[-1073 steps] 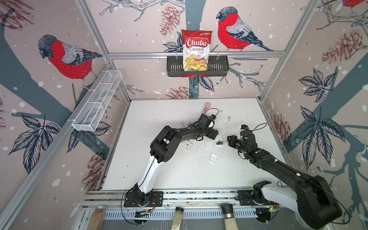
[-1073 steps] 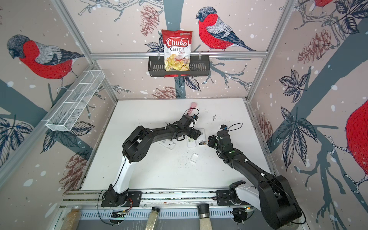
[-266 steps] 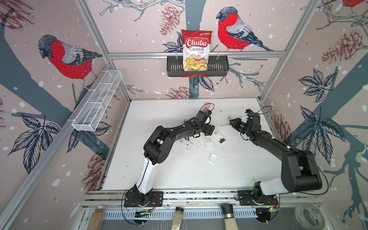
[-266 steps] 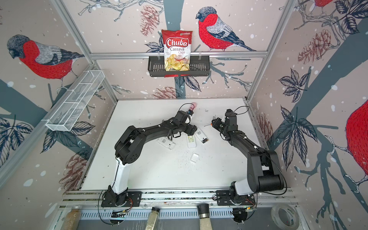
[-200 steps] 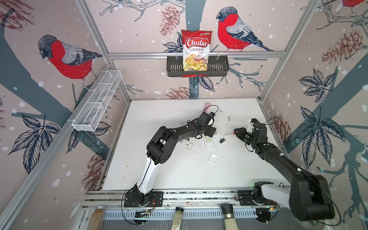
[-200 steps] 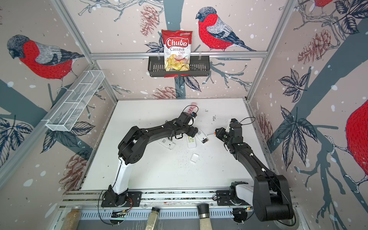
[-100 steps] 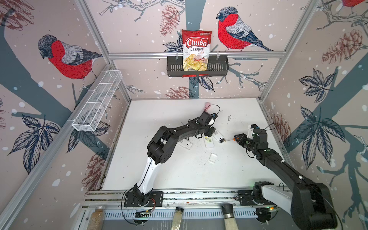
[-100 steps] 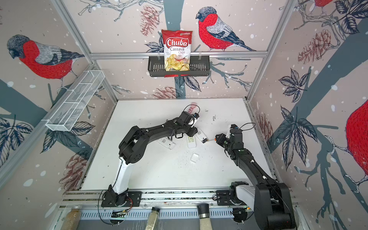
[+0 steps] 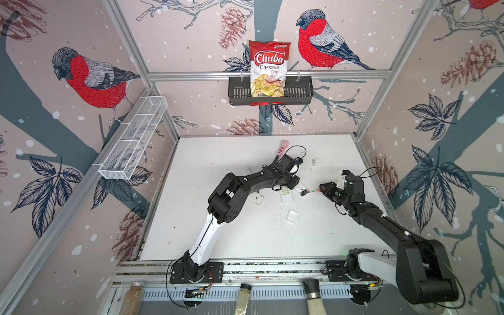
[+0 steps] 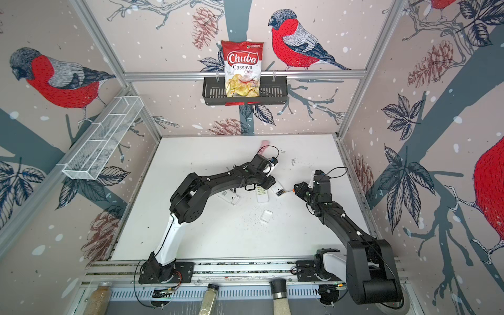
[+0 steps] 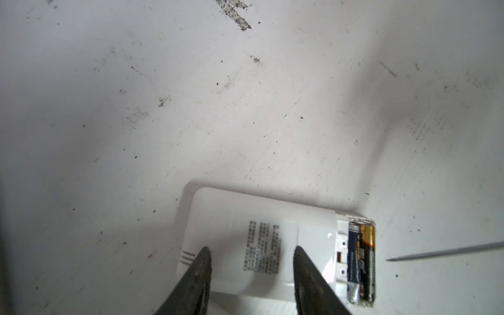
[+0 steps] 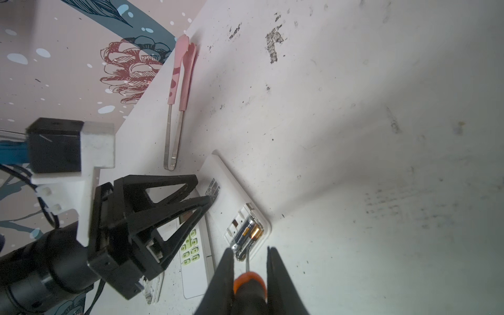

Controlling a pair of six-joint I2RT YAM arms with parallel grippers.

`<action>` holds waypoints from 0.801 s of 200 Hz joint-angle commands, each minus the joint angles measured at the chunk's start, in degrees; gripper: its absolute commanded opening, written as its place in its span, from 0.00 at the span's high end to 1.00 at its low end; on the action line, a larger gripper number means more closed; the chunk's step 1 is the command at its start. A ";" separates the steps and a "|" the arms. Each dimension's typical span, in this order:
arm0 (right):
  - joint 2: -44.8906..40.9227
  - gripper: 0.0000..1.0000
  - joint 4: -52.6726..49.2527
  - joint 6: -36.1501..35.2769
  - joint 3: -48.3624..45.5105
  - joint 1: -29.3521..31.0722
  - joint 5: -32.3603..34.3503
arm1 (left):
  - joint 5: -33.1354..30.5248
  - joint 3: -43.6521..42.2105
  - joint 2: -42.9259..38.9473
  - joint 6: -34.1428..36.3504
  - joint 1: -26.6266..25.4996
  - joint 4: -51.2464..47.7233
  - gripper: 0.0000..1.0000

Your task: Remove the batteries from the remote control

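Observation:
The remote control (image 11: 261, 234) is white and lies back up on the table, also seen in both top views (image 9: 301, 190) (image 10: 278, 188). Its compartment is uncovered, and two batteries (image 11: 361, 261) (image 12: 246, 234) lie side by side in it. My left gripper (image 11: 252, 249) is open, its fingertips (image 11: 206, 256) down on the remote's labelled back. My right gripper (image 12: 249, 248) (image 9: 324, 188) is shut on the orange-and-black screwdriver (image 12: 249, 283). The screwdriver's thin shaft (image 11: 441, 251) points at the battery end, its tip just short of the remote.
A second white remote (image 12: 195, 261) (image 9: 286, 195) with green buttons lies face up beside the first. A loose white cover (image 9: 291, 216) lies nearer the front, another white piece (image 9: 255, 198) under the left arm. Pink tweezers (image 12: 177, 90) lie near the back wall.
My right arm is close to where it was before, with the screwdriver tip still near the remote's battery end. The left arm has stayed over the remote.

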 commanded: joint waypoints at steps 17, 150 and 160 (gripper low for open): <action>0.35 1.00 3.00 0.78 0.59 0.19 -0.58 | 0.75 0.26 1.07 -0.86 -0.25 -0.74 0.52; 1.93 1.00 2.65 -0.60 -0.24 3.05 2.77 | 0.61 -2.76 0.75 -1.47 -0.95 0.62 0.54; 2.19 1.00 2.65 -0.71 -0.05 3.21 3.09 | 0.48 -2.95 0.55 -1.47 -0.93 0.66 0.54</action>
